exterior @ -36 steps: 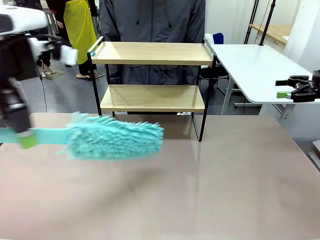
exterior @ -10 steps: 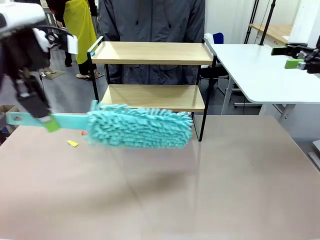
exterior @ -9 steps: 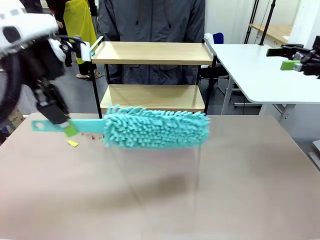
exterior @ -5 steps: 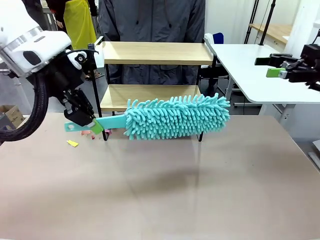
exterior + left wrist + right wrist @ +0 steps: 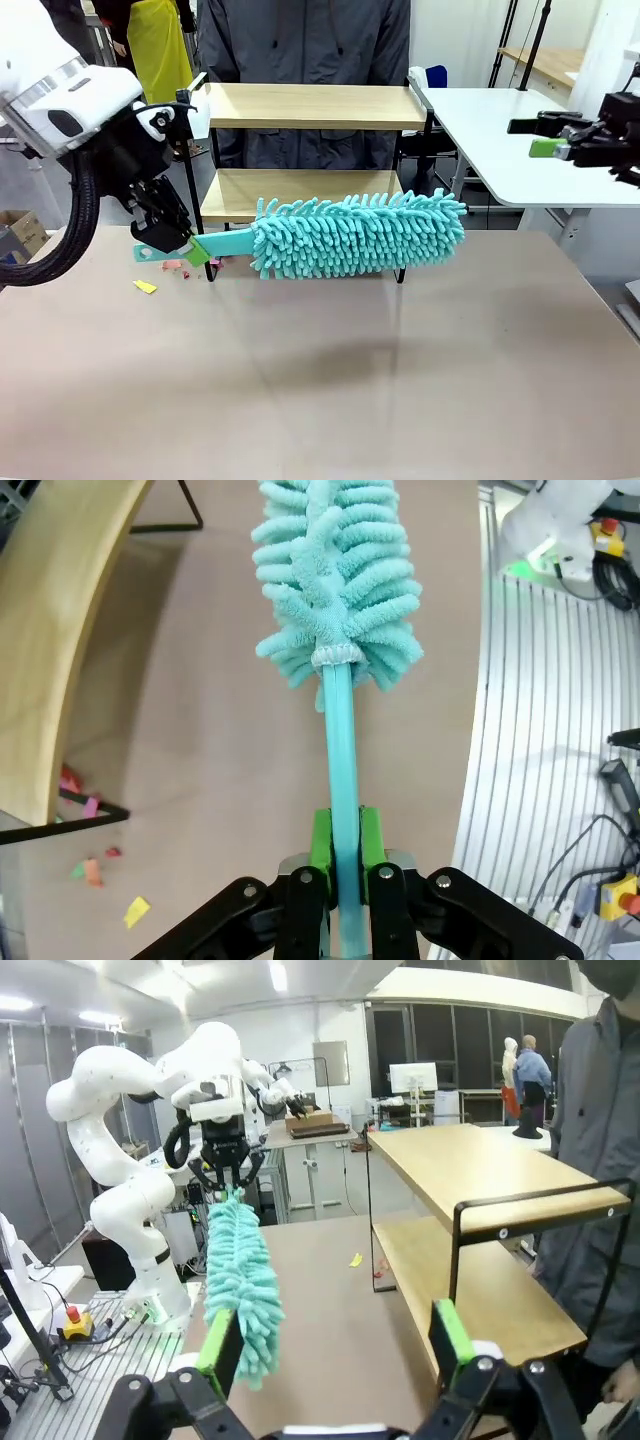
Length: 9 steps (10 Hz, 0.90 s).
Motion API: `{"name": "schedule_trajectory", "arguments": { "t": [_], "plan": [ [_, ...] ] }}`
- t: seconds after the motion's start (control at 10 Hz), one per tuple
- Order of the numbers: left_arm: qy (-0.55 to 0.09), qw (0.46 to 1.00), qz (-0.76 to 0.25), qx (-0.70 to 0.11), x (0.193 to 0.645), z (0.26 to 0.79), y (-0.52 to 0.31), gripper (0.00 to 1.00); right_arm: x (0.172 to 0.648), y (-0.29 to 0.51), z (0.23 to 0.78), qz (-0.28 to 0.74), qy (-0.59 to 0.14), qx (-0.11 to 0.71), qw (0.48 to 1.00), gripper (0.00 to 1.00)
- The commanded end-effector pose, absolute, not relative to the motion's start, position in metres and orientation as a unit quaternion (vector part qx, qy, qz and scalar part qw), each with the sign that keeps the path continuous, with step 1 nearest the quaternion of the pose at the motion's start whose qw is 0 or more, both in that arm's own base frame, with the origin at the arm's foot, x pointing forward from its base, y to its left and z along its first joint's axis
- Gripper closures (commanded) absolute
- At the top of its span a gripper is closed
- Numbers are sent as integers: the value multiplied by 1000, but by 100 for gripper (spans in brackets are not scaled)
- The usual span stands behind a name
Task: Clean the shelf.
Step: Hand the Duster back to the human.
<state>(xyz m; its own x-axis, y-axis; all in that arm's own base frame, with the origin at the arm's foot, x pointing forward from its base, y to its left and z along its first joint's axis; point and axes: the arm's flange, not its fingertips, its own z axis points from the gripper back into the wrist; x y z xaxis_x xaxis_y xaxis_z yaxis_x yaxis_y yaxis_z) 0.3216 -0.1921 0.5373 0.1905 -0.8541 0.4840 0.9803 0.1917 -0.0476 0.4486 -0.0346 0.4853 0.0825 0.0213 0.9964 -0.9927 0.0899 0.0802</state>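
From my side: left gripper point(image 5: 188, 250) is clamped on the flat handle of the teal duster point(image 5: 355, 235), green pads point(image 5: 321, 842) pinching it on both faces. I see paper scraps point(image 5: 146, 286) on the table point(image 5: 420, 380) just below that gripper, by the shelf's left front leg. Duster head is held level above the table, in front of the shelf's lower board. The shelf point(image 5: 310, 105) stands at the far edge of the table, mid-frame, a person point(image 5: 300, 40) right behind it. Right gripper point(image 5: 545, 138) hangs high at far right over the white side table point(image 5: 510, 140), jaws spread wide, nothing in them.
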Motion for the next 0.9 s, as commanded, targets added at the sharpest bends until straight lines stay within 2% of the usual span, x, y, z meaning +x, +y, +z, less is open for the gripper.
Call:
{"name": "schedule_trajectory", "arguments": {
  "t": [0.0, 0.2, 0.5, 0.8],
  "plan": [
    [-177, 756, -603, -181, 319, 540, -194, 87, 425, -6, 459, 471, -509, 453, 561, 0],
    [-177, 756, -603, -181, 319, 540, -194, 87, 420, 3, 441, 460, -519, 449, 564, 0],
    [-177, 756, -603, -181, 319, 540, -194, 87, 415, 35, 412, 457, -496, 451, 585, 0],
    [-177, 756, -603, -181, 319, 540, -194, 87, 410, 61, 408, 454, -473, 474, 588, 0]
  ]
}}
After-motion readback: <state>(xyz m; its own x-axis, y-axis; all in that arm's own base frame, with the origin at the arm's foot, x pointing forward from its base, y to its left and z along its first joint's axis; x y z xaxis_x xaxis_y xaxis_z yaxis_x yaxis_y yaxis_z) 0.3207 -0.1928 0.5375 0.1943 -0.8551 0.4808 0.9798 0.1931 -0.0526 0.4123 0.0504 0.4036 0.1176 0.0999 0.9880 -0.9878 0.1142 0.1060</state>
